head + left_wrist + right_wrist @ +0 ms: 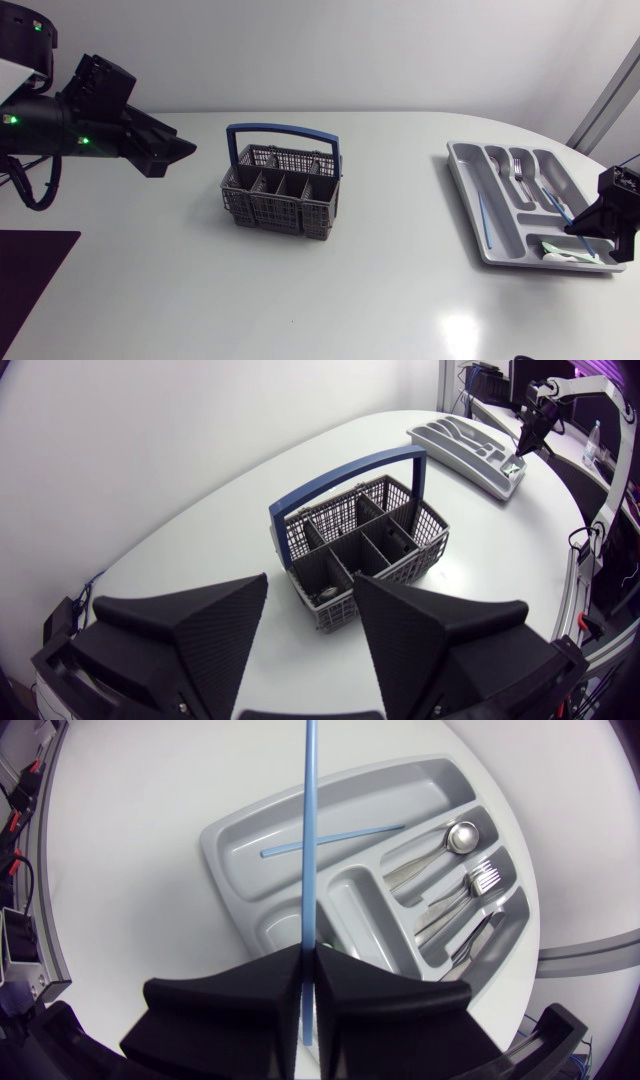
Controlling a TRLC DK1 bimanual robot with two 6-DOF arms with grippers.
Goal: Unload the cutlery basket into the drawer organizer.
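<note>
The grey cutlery basket (282, 188) with a blue handle (285, 130) stands mid-table. My left gripper (175, 150) hangs to its left, above the table. In the left wrist view the left gripper (312, 600) is open and holds nothing, with the basket (360, 540) ahead of it. The grey drawer organizer (468, 165) lies at the right. My right gripper (588, 228) hovers over its near right corner. In the right wrist view the right gripper (308, 955) is shut on a thin blue stick (309, 840) that points out over the organizer (235, 830).
A second blue stick (335, 840) lies in the organizer's long compartment. A spoon (455, 840) and forks (480, 880) fill the narrower ones. A white item (565, 256) lies at the tray's near end. The table's rounded edge runs just beyond the organizer.
</note>
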